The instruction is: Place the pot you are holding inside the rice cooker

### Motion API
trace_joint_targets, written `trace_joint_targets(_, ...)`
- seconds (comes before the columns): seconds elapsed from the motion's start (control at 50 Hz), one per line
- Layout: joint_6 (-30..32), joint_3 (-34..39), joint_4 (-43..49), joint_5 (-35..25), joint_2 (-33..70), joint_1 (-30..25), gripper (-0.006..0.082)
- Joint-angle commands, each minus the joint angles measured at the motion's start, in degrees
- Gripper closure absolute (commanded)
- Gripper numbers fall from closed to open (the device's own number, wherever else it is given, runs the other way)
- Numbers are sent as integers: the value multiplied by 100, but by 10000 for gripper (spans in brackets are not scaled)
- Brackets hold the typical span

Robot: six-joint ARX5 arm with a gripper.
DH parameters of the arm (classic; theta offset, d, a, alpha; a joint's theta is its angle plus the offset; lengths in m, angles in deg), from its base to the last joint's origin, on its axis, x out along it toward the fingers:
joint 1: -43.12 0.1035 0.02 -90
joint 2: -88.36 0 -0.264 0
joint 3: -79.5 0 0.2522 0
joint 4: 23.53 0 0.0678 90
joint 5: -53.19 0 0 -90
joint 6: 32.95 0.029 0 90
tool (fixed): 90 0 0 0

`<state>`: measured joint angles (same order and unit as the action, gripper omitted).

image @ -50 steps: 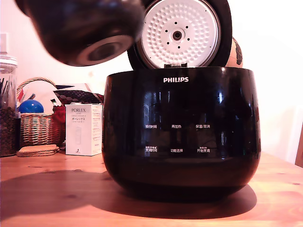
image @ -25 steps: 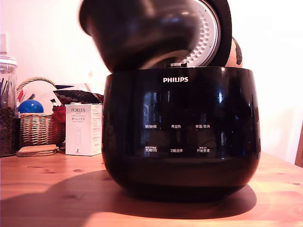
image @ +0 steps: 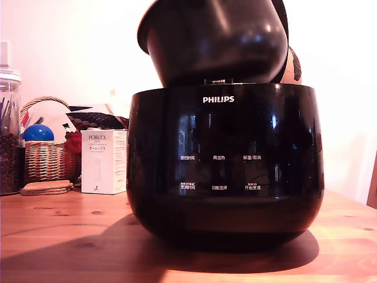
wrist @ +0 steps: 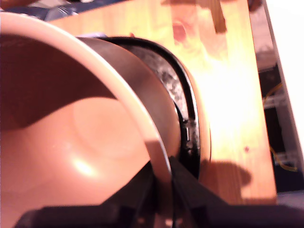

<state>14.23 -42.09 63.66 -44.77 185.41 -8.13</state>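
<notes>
The dark round pot hangs nearly upright just above the opening of the glossy black PHILIPS rice cooker. Its rounded bottom is level with the cooker's rim. It hides most of the raised lid behind it. In the wrist view the pot's smooth inside fills the left part of the frame. My gripper is shut on the pot's thin rim, one black finger inside and the other outside. Beyond the pot's wall shows the cooker's open rim. The exterior view does not show the gripper.
The cooker stands on a wooden table. At the exterior view's left are a white PORLEX box, a wicker basket with a blue ball, a glass jar and cork coasters.
The pot has moved to the exterior view's right and come down, from tilted with its bottom showing to nearly upright over the cooker's opening. It now covers the lid's white plate.
</notes>
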Motion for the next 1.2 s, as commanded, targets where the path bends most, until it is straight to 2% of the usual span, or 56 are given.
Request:
trace_joint_targets(0.0, 195, -170, -138, 103, 59, -20, 791)
trace_joint_targets(0.18, 584, -170, -61, 415, 227, -20, 791)
trace_joint_targets(0.5, 1102, -170, 33, 590, 404, -20, 791)
trace_joint_targets(0.52, 1333, -170, 28, 649, 422, -20, 791)
trace_joint_targets(0.78, 2020, -170, 24, 697, 597, -17, 791)
trace_joint_targets(0.86, 2406, -170, 26, 697, 660, -13, 791)
trace_joint_targets(1.18, 2566, -170, -48, 697, 800, -9, 791)
